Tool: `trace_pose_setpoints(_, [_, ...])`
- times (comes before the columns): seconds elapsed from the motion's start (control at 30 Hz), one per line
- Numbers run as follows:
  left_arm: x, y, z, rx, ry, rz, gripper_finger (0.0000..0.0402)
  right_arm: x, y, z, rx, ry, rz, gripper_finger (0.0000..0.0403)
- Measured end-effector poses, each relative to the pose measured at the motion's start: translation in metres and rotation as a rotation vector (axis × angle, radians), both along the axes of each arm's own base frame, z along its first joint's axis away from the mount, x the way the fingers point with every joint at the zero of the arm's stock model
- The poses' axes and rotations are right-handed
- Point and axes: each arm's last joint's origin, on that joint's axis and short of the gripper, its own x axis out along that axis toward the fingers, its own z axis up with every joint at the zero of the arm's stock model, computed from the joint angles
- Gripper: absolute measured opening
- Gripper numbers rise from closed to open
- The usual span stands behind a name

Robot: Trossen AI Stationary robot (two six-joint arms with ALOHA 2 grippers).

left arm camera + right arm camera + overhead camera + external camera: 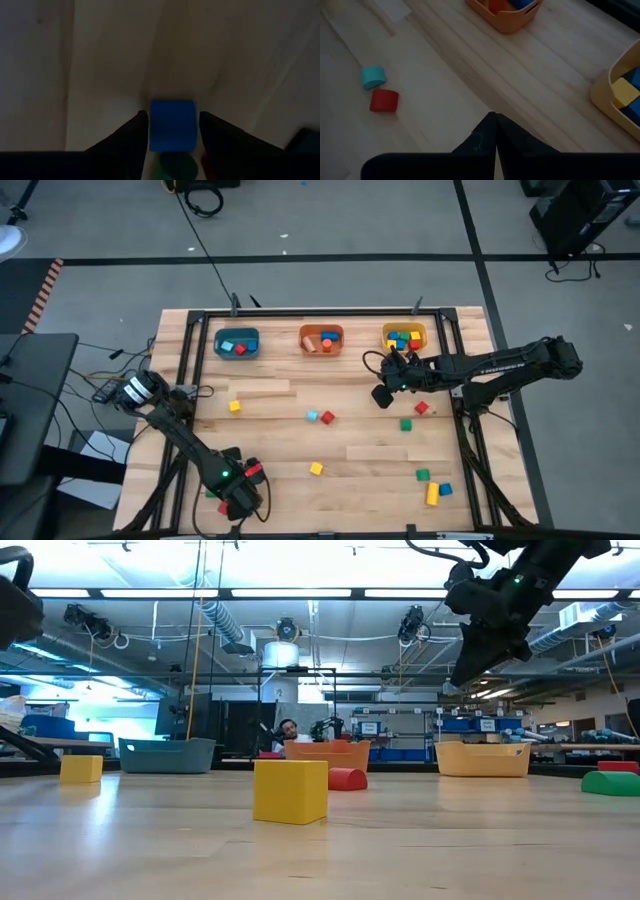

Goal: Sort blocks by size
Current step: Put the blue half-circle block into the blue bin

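My left gripper (236, 496) stands at the table's near left corner, pointing down and open. In its wrist view a blue block (172, 125) lies on the wood between its two fingers (132, 137); a green thing (172, 167) shows just below the block in that view. My right gripper (381, 395) hangs shut above the table in front of the yellow bin (405, 337), holding nothing. Loose blocks rest flat on the table: yellow (235, 407), light blue (313, 416), red (327, 418), yellow (316, 469), green (406, 424). My left gripper comes at the blue block from above, one finger close by each of two opposite sides (151, 125). The block lies flat on the table. Whether the fingers touch it, I cannot tell.
A teal bin (237, 343), an orange bin (321, 339) and the yellow bin stand along the far edge, each holding blocks. More blocks lie at the near right: green (423, 475), blue (445, 490), a yellow bar (432, 495), and red (421, 408) farther back. A black frame borders the table.
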Motion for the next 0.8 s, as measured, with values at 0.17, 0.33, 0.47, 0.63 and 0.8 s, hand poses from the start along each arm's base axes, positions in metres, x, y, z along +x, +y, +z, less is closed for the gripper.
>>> trace_pose_setpoints(0.17, [-0.003,0.003,-0.006,0.003,0.011,-0.003,0.0176,0.0,0.0,0.0,0.004,0.0,0.004,0.0018])
trace_pose_setpoints(0.33, [-0.006,0.005,-0.013,-0.03,0.007,-0.001,0.0138,0.0,0.0,0.0,0.002,0.002,0.011,0.0022])
trace_pose_setpoints(0.47, [-0.005,0.005,-0.012,-0.027,0.011,0.008,0.0134,0.0,0.0,0.0,-0.007,0.009,0.026,0.0025])
trace_pose_setpoints(0.63, [0.004,0.003,0.0,-0.023,0.001,0.052,0.0134,0.0,0.001,0.0,-0.014,0.022,0.062,0.0021])
trace_pose_setpoints(0.8, [0.029,0.001,0.031,-0.095,-0.141,0.187,0.0134,0.0,0.002,0.0,-0.002,0.022,0.078,0.0021])
